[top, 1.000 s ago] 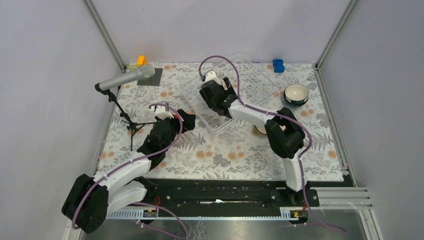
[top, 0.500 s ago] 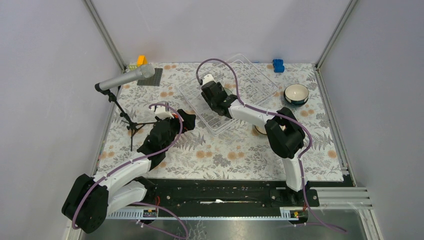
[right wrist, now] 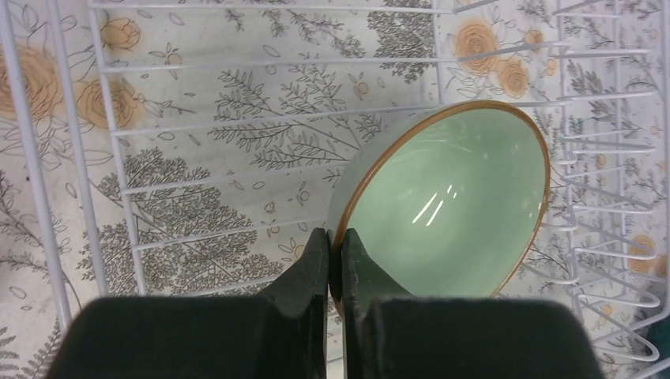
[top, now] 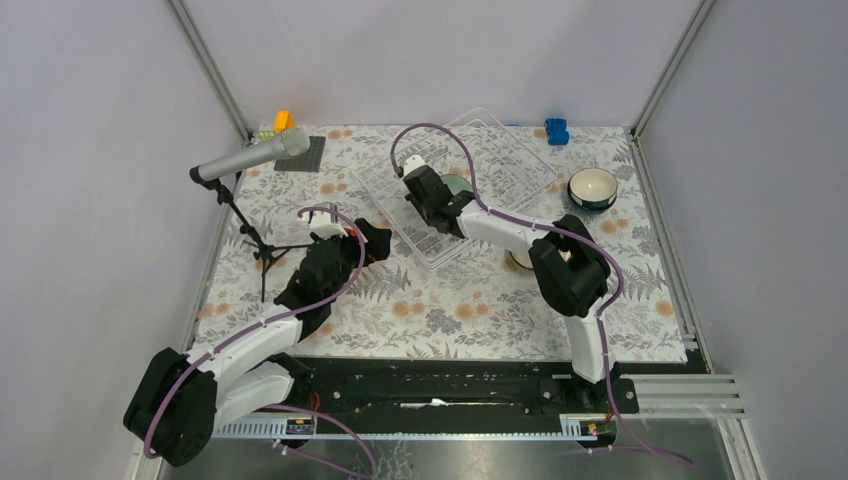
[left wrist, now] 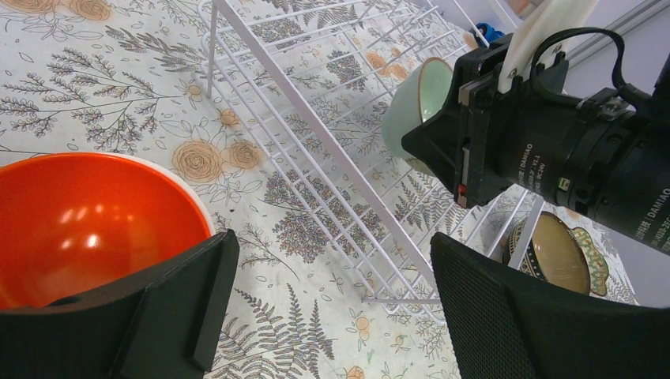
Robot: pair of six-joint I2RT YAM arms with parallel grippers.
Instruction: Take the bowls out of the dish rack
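Pale green round glazed bowl is pinched at its rim by the right tool, closed tight, inside the white wire dish rack. Bowl body is seen at 2 o'clock from that tool. Left tool is spread wide, empty.

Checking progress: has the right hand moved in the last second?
Yes. The right hand has shifted slightly left across the dish rack, away from the blue block, uncovering the pale green bowl it pinches.

Four bowls, one dish rack, one microphone, one blue block
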